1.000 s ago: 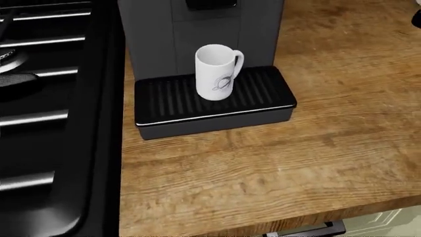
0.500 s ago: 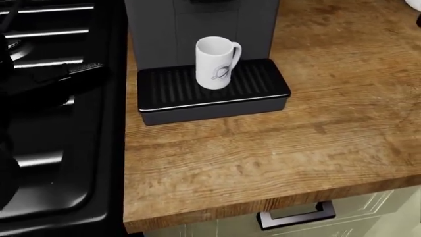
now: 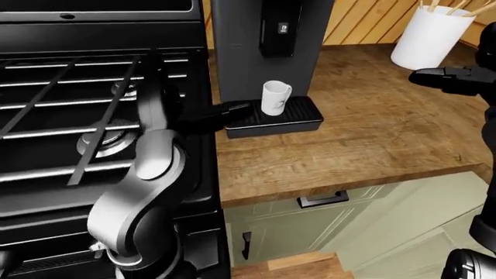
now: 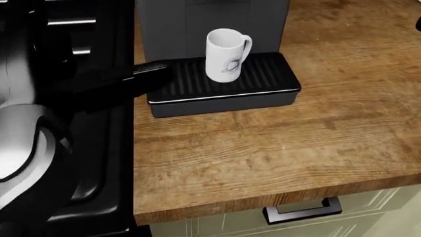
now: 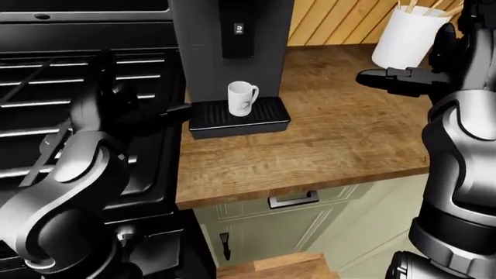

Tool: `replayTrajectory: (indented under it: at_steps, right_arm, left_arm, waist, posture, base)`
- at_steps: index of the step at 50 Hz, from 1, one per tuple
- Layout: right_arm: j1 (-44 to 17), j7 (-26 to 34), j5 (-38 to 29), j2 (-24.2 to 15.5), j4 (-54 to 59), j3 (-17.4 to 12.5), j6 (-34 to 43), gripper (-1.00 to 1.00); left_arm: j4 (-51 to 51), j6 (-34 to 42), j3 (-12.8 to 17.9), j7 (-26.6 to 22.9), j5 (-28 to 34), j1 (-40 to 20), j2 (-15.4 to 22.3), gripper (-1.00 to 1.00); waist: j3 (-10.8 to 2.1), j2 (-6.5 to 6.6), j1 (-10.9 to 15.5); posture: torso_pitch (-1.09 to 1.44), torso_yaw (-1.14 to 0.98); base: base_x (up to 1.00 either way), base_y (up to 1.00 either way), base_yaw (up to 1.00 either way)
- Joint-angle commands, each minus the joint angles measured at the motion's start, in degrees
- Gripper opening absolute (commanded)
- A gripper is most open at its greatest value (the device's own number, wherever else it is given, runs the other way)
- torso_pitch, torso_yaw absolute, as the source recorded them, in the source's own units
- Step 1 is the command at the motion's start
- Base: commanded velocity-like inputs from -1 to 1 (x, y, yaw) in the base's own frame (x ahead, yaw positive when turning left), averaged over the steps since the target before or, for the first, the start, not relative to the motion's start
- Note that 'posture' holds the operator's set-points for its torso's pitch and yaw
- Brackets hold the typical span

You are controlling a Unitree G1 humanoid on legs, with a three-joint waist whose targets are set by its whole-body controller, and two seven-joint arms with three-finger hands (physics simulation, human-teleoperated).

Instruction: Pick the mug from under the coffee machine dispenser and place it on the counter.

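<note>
Nearest to me, the green cabinet drawer with its dark handle (image 4: 302, 211) sits under the edge of the wooden surface (image 4: 276, 148). The left arm's grey forearm and wrist fill the left of the head view, over the black stove (image 3: 70, 104). I see my left hand (image 4: 141, 76) reaching right along the stove's edge, its fingers (image 4: 154, 68) extended and apart, tips just at the left end of the drip tray (image 4: 223, 91); they grip nothing. The mug (image 4: 225, 48) stands upright on that tray, handle to the right, against the coffee machine (image 5: 232, 40) under its dispenser. My right hand (image 5: 388, 78) hangs well right, above the surface, fingers stretched out. Behind it stands a white utensil holder (image 5: 407, 35).
</note>
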Motion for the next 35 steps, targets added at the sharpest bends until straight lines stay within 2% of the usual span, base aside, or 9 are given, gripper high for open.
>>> replayTrajectory:
  at_steps: [1, 6, 10, 18, 28, 35]
  right_arm:
    - [-1.6, -0.1, -0.2, -1.3, -1.5, -0.9, -1.6, 1.0]
    - [-1.7, -0.2, -0.1, -1.3, -1.5, -0.9, -1.6, 1.0]
    - [-1.8, -0.3, 0.2, -1.5, -1.4, -1.0, -1.4, 1.0]
    - [-1.7, -0.3, 0.3, -1.8, -1.2, -1.1, -1.6, 1.0]
    - [-1.7, -0.3, 0.3, -1.9, -1.1, -1.1, -1.8, 1.0]
    - [-1.5, -0.2, 0.2, -1.9, -1.0, -1.2, -2.0, 1.0]
  left_arm:
    - [0.8, -3.6, -1.0, 0.1, 1.1, -2.0, -0.5, 1.0]
    - [3.2, -6.1, -2.9, 0.0, 2.7, -2.2, -2.4, 1.0]
    - [4.2, -6.5, -3.0, 0.0, 3.1, -2.4, -3.4, 1.0]
    - [6.4, -8.1, -5.2, 0.4, 5.3, -2.8, -5.2, 1.0]
    - [1.5, -3.9, -7.7, 1.4, 6.7, -1.0, -9.4, 1.0]
    - [3.0, -5.3, -9.7, 0.9, 8.6, 0.0, -12.0, 1.0]
  waist:
    - [-1.31, -0.37, 0.0]
    - [-1.44, -0.57, 0.1]
    - [-1.47, -0.69, 0.0]
    - [-1.49, -0.91, 0.1]
    - [-1.39, -1.31, 0.1]
    - [-1.31, -1.61, 0.3]
  posture:
    - [0.0, 0.0]
    - [0.0, 0.0]
    - [0.0, 0.0]
    - [0.0, 0.0]
    - [0.0, 0.0]
    - [0.0, 0.0]
  base:
    - [0.0, 0.0, 0.0]
    - [0.0, 0.0, 0.0]
    - [0.0, 0.0, 0.0]
    - [0.0, 0.0, 0.0]
    - [0.0, 0.0, 0.0]
    - [0.0, 0.0, 0.0]
